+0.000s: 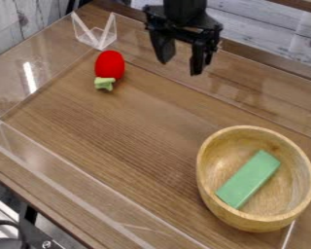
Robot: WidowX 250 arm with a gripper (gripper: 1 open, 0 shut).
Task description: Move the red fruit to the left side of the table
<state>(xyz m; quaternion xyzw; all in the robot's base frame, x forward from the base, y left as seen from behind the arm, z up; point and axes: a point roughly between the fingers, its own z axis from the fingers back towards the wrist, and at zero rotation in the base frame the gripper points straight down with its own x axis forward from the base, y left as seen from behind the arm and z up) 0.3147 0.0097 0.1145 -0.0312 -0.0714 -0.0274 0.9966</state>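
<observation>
The black gripper (pixel 181 58) hangs up at 12 o'clock, its fingers spread wide with nothing in them. The red fruit (pixel 110 66) lies on the table (pixel 120 136) at about 10 o'clock, apart from the gripper. A green block (pixel 248 178) sits in the wooden bowl (pixel 210 160) at 4 o'clock
</observation>
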